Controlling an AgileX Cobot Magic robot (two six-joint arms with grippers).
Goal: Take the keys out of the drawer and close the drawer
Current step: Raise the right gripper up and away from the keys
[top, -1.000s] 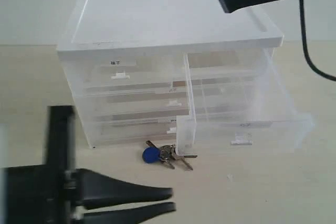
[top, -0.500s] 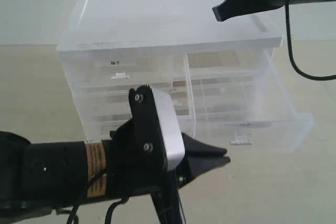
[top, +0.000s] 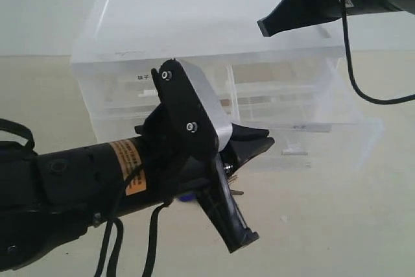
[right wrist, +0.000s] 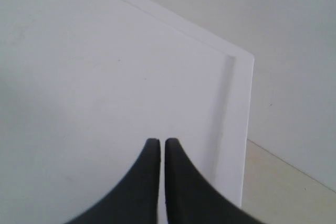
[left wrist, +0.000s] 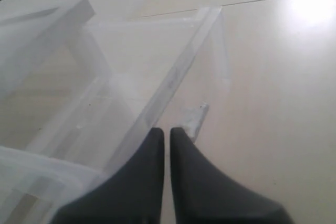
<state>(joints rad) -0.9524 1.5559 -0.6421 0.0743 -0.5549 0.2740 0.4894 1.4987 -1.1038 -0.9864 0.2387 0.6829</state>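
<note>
The clear half-width drawer (top: 324, 135) stands partly open at the cabinet's right, with nothing showing inside it. My left gripper (top: 264, 141) is shut and empty, its tips at the drawer's front panel (left wrist: 173, 77) next to the white pull tab (left wrist: 195, 118). The left fingertips (left wrist: 157, 137) show closed together in the wrist view. The keys lie on the table in front of the cabinet, mostly hidden by my left arm; only a bit of the blue head (top: 187, 198) and some metal key ends show. My right gripper (top: 262, 27) is shut and empty over the cabinet's white top (right wrist: 105, 66).
The white-topped plastic cabinet (top: 194, 17) holds a second half-width drawer with a dark label (top: 142, 77). The lower full-width drawers are hidden by my left arm (top: 97, 180). A black cable (top: 353, 76) hangs from the right arm. Beige table (top: 337, 225) lies before the drawer.
My left arm moved across and down a little to the drawer's front. The drawer has slid partway back into the cabinet. The right gripper edged left over the top.
</note>
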